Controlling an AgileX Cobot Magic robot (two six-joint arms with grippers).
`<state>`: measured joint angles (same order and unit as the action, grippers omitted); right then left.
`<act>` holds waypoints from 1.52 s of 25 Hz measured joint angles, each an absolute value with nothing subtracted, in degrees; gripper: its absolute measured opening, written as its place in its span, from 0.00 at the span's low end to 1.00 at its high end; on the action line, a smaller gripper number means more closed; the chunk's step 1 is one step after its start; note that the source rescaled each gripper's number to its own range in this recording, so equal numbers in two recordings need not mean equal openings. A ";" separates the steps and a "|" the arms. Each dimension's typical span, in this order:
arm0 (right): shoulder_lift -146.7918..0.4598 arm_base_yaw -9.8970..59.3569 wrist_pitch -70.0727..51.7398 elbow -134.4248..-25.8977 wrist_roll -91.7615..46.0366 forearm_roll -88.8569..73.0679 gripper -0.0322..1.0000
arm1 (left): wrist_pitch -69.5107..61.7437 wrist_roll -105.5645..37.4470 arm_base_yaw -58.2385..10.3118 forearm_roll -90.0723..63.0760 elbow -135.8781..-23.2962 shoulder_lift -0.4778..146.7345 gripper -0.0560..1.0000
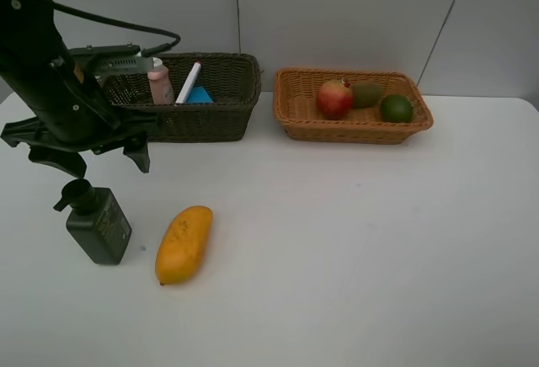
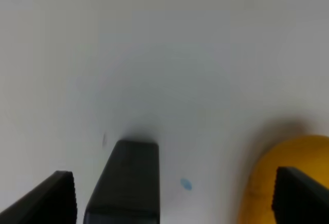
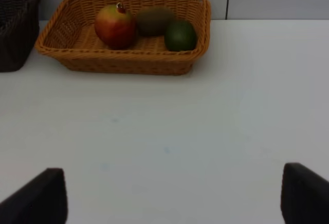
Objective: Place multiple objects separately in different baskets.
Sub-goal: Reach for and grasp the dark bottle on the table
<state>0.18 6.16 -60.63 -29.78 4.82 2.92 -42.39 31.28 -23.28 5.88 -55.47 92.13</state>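
Yellow-orange mango (image 1: 184,244), one, lies on the white table (image 1: 354,241) near edge, just right of one dark-green pump bottle (image 1: 98,222) standing upright. Left gripper (image 1: 88,151) hangs above the bottle, jaws spread wide, holding nothing. Right gripper (image 3: 172,198) likewise wide apart and empty over bare table. Two baskets at far side: dark basket (image 1: 221,102), left, holds one pink bottle (image 1: 159,82), one white-pink marker (image 1: 189,82), one blue eraser block (image 1: 200,95); left arm partly hides it. Orange-tan basket (image 1: 295,114), right, holds one red-green pomegranate (image 1: 334,98), one kiwi (image 1: 366,93), one lime (image 1: 396,108).
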 joint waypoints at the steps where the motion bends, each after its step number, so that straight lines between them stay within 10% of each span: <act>1: 0.18 6.16 -60.63 -29.78 4.82 2.92 1.00 | -42.83 31.42 -23.28 5.93 -55.32 92.13 1.00; 38: 0.18 6.16 -60.63 -29.78 4.82 2.92 1.00 | -33.95 33.73 -23.28 5.91 -43.71 91.86 1.00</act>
<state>0.18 6.16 -60.63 -29.78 4.82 2.92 -33.95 33.73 -23.28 5.91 -43.71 91.86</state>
